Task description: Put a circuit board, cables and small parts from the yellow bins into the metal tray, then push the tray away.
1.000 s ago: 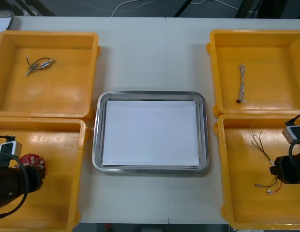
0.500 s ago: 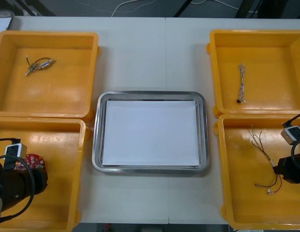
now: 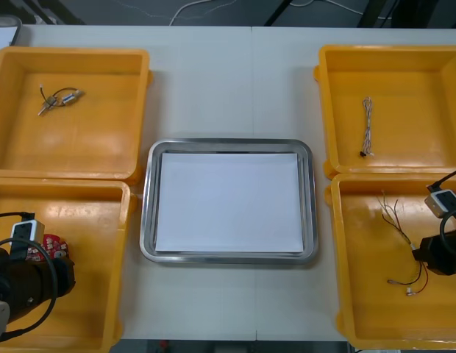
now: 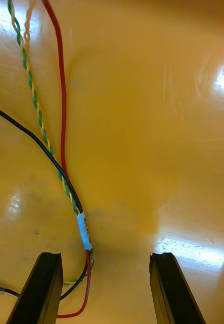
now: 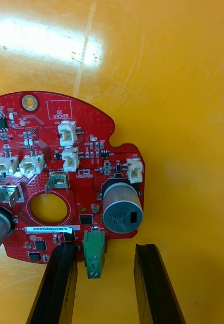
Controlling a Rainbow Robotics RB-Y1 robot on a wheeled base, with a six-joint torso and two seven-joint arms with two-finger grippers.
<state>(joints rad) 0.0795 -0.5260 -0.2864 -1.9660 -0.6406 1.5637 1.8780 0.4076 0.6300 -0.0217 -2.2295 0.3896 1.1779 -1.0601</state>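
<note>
Fingers of the left gripper [image 5: 105, 258] stand spread astride the green connector [image 5: 93, 255] of the red circuit board [image 5: 66, 172] in the near left yellow bin [image 3: 88, 294]. That arm has slid toward the metal tray [image 3: 145, 220], hiding more of the board. The right gripper [image 4: 105, 258], fingers spread beside the cables [image 4: 61, 152], has barely shifted.

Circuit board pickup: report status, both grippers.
Left gripper open, straddling green connector on red circuit board. Right gripper open, cables just inside one finger. Metal tray unloaded; nothing in the way.
</note>
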